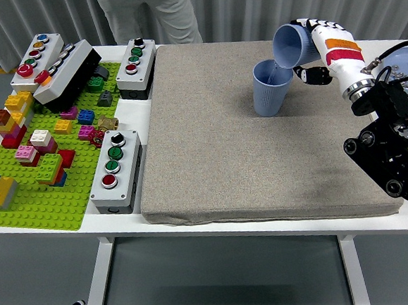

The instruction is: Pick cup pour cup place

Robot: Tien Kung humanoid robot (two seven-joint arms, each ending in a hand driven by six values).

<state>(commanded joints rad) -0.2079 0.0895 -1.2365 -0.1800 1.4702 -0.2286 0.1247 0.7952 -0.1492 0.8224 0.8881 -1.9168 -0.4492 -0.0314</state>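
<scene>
At the far right of the grey mat (pixel 259 134), our right hand (pixel 319 44) is gripping a tilted blue cup (pixel 292 44), holding its mouth directly above the standing cup (pixel 270 88) so the contents are falling inside.

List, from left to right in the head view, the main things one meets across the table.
Brick baseplate → front button box → grey mat → standing cup → tilted cup in the right hand → plate.
</scene>
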